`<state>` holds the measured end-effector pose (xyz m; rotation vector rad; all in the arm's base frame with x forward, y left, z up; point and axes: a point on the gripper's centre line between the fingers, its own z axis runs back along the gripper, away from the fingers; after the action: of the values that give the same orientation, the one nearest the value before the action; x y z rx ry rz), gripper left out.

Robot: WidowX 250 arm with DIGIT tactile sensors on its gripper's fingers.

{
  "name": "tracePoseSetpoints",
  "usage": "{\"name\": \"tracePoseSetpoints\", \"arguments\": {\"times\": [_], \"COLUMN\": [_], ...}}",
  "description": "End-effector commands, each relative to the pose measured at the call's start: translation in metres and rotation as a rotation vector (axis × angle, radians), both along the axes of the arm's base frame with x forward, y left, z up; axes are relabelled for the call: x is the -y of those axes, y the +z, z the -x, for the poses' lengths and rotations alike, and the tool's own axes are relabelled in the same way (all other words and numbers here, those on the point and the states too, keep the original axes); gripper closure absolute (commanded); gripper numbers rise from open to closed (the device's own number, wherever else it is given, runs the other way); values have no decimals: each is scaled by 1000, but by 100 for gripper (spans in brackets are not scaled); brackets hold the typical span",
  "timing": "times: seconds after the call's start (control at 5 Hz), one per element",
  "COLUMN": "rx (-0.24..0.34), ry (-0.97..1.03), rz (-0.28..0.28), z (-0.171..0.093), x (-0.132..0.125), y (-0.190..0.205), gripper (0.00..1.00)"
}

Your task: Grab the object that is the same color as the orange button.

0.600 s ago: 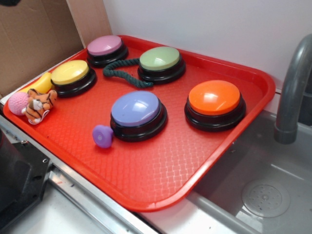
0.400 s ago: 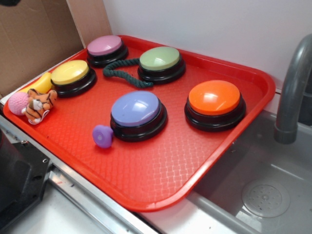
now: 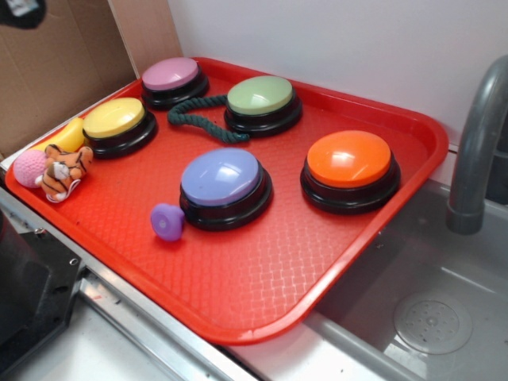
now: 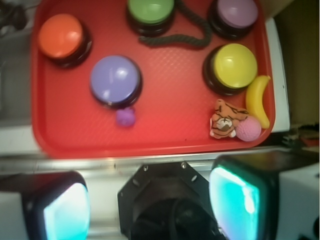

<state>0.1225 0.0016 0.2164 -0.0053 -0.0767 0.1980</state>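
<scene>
Well beyond the spread, empty hand (image 4: 150, 200), toward its right finger: tiger toy (image 4: 226, 120) on tray (image 4: 165, 140).

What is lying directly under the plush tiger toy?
The plush tiger toy lies on the red tray, touching the pink ball. The patch beneath it is covered.

Red tray (image 3: 262, 286) is carrying everything: five dome buttons, orange (image 3: 350, 161), purple (image 3: 221, 178), green (image 3: 260, 97), pink (image 3: 171, 75) and yellow (image 3: 114, 119), plus a dark rope (image 3: 198, 123), tiger plush (image 3: 63, 169), pink ball (image 3: 29, 168), banana toy (image 3: 67, 136) and a small purple toy (image 3: 167, 221).
</scene>
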Motion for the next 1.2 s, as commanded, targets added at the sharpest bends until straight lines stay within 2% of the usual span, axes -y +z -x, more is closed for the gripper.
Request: {"name": "tracePoseSetpoints", "arguments": {"times": [0.0, 0.2, 0.4, 0.8, 1.0], "rx": [57, 52, 90, 96, 81], "ry": [312, 470, 654, 793, 815], "rz": [-10, -29, -81, -134, -131], "z": [-6, -7, 0, -3, -7], "x": [-38, -56, -72, -92, -102], "y": [-40, -69, -93, -134, -152], "gripper": [0, 0, 0, 0, 0]}}
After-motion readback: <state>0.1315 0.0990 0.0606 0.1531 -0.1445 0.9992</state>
